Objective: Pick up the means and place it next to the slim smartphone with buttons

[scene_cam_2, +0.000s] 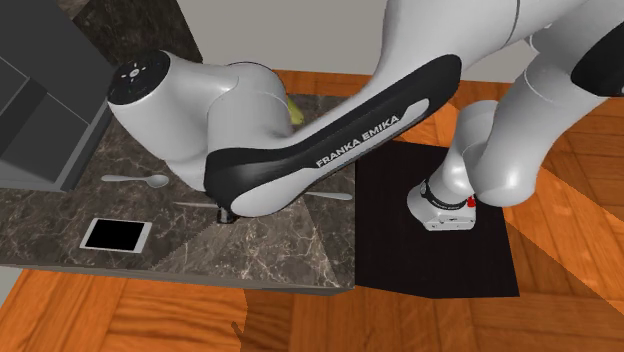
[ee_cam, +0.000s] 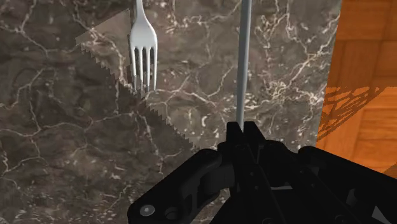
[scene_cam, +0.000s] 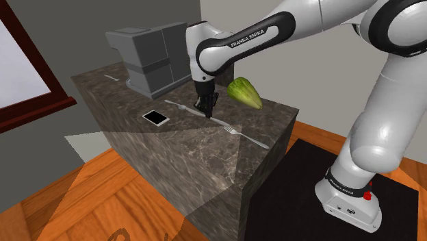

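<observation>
Plainly legible: "FRANKA EMIKA" in white capitals on the black band of the white robot arm (scene_cam: 229, 42), and again along the forearm in the second exterior view (scene_cam_2: 357, 140). No other writing can be read.

Arm pose: reaches from the stand up and toward the shoulder view's left, elbow high, wrist turned straight down. The all-black two-finger gripper (scene_cam: 205, 105) sits low over the dark veined marble counter (scene_cam: 185, 157); whether the tips touch the stone, cannot tell.

Claw: clenched. In the wrist view the fingers (ee_cam: 243, 129) are pressed together on the thin handle of a slim silver utensil (ee_cam: 242, 57). The handle runs straight out ahead of them above the marble, and its far end is cut off at the frame edge. Cannot tell whether it is raised off the counter.

Neighbours: a silver four-tined fork (ee_cam: 143, 48) lies flat just beside the held handle, tines toward the gripper; it also shows in the shoulder view (scene_cam: 250, 137). The flat white-edged smartphone with a black screen (scene_cam: 156, 118) lies toward the shoulder view's left of the gripper, apart from it (scene_cam_2: 116, 235). A small silver spoon (scene_cam_2: 135, 180) lies beyond the phone. A pale green leafy vegetable (scene_cam: 245, 92) and a grey boxy machine (scene_cam: 154, 58) stand behind the gripper.
</observation>
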`<action>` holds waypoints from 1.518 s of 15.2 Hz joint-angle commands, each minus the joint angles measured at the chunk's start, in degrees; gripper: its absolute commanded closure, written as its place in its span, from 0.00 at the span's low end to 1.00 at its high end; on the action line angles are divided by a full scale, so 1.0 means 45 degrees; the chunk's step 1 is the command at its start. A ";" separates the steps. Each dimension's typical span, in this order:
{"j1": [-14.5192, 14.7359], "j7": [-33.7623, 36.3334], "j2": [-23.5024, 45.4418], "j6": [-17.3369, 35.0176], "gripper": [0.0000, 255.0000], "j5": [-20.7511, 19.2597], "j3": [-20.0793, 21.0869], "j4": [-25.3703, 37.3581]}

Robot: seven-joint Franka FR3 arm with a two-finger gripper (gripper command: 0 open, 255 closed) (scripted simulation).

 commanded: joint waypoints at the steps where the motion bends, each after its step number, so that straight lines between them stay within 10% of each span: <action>1: 0.0215 0.0462 0.0843 -0.0360 1.00 -0.0233 0.0160 0.1167; 11: 0.2083 0.2414 0.6008 -0.2776 1.00 -0.1642 0.0475 0.8575; 23: 0.1991 0.2479 0.6245 -0.0858 1.00 -0.1729 0.0390 0.6876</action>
